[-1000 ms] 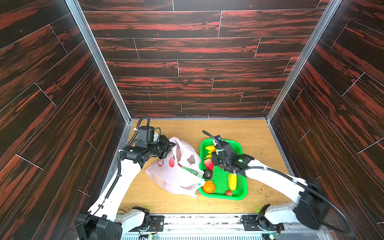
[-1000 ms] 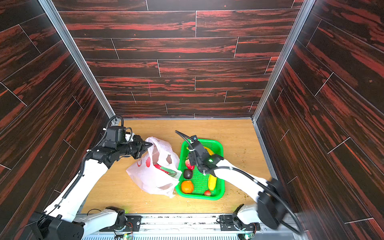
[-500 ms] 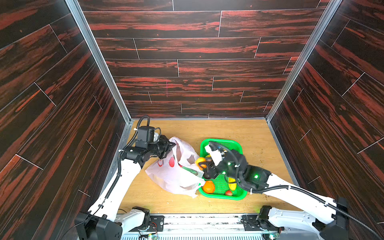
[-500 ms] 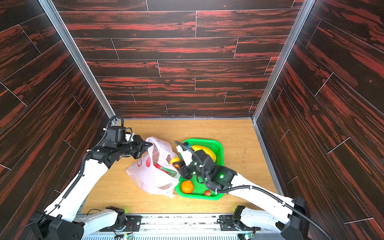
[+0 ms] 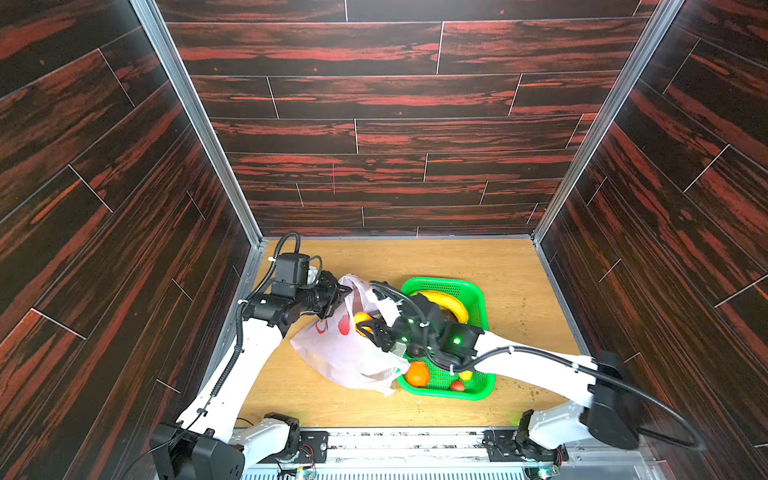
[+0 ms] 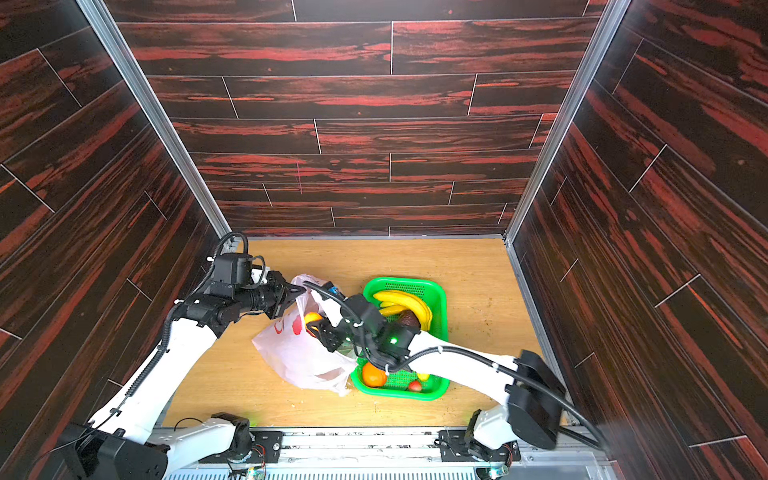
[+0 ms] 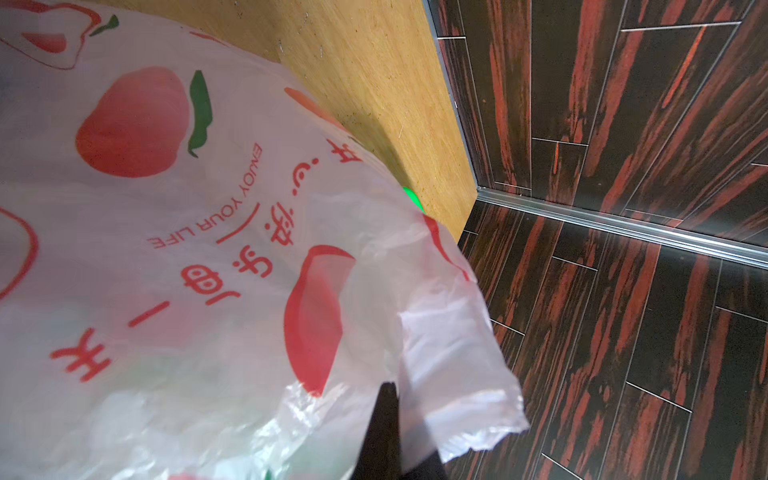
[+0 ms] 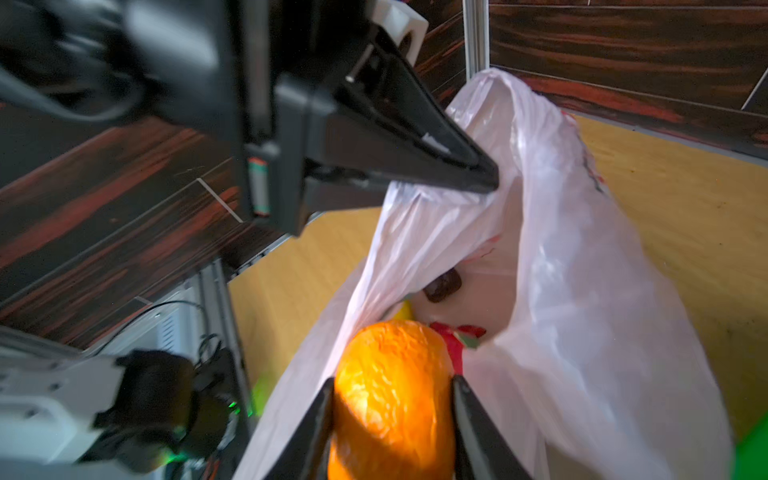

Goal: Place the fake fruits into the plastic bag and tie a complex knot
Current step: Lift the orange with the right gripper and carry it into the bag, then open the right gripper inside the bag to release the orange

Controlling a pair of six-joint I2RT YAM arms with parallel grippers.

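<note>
The left arm (image 5: 249, 357) is rising from the lower left of both top views, bending at the elbow and levelling its wrist toward frame centre. The left pincer (image 5: 341, 294) is standing closed on the upper rim of the bag (image 5: 340, 361), holding that edge raised, and the bag's mouth is gaping toward the right. In the left wrist view one dark finger (image 7: 384, 432) is pressing against the film beside a loose handle strip (image 7: 457, 374).

The right arm (image 5: 536, 365) is stretching from the lower right across the basket (image 5: 478, 291) toward centre left, with its wrist tipping down toward the bag's mouth. The right pincer (image 5: 368, 330) is clamping an orange (image 8: 390, 407) between its two fingers, which are standing part way apart around it. The orange is sitting at the bag's mouth. The right wrist view is showing a dark fruit (image 8: 442, 286) and a red piece (image 8: 455, 347) lying deeper inside the bag.

The bag is lying on the bench (image 5: 415, 257) left of centre, its lower right edge touching the basket. In the basket, bananas (image 5: 446, 300) are lying at the upper end. A second orange (image 5: 417, 373) and a strawberry (image 5: 457, 385) are lying at the lower end.
</note>
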